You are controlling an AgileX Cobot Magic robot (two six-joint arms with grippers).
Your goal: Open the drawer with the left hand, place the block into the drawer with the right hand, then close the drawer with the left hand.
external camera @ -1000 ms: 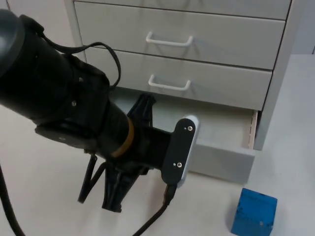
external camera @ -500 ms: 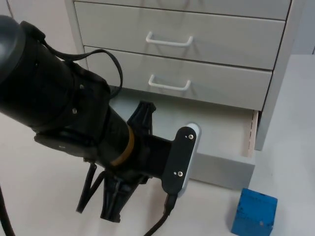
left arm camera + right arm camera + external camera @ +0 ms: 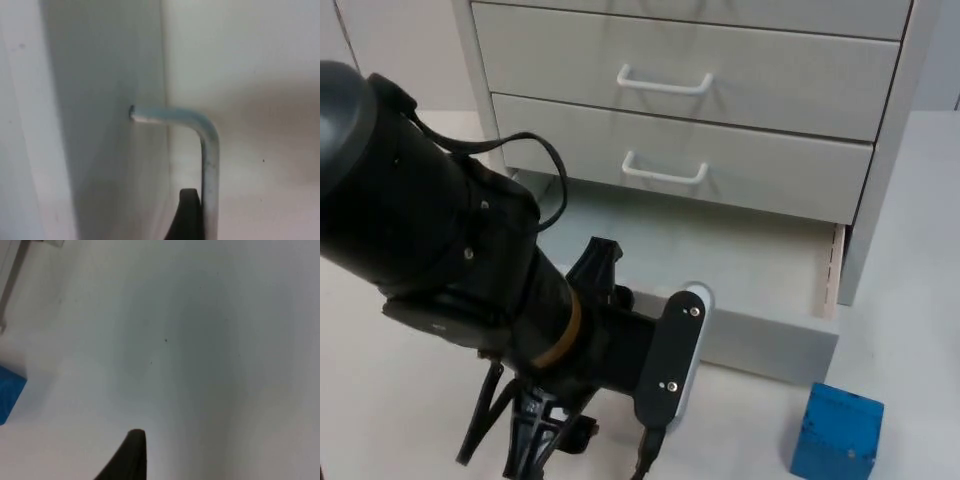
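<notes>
Left gripper (image 3: 192, 220) is at the front of the pulled-out bottom drawer (image 3: 760, 335) of the pale grey drawer cabinet (image 3: 740, 110). In the left wrist view one black fingertip (image 3: 186, 212) touches the inner side of the drawer's white bent metal handle (image 3: 207, 150), between the handle and the drawer front. This gripper is partly open. In the top view the big black left arm (image 3: 450, 260) covers the left part of the drawer front.

Near the drawer, the blue cube block (image 3: 836, 432) stands on the white tabletop (image 3: 910, 300), just in front of the drawer's right front corner and apart from it. It is well apart from the left gripper, on its right side. The right wrist view shows an edge of this block (image 3: 9, 396) on the tabletop, far from the right gripper's black fingertip (image 3: 131, 455), which holds nothing. The state of the right gripper I cannot tell.

Above the open drawer, two more drawers with white handles are closed.
</notes>
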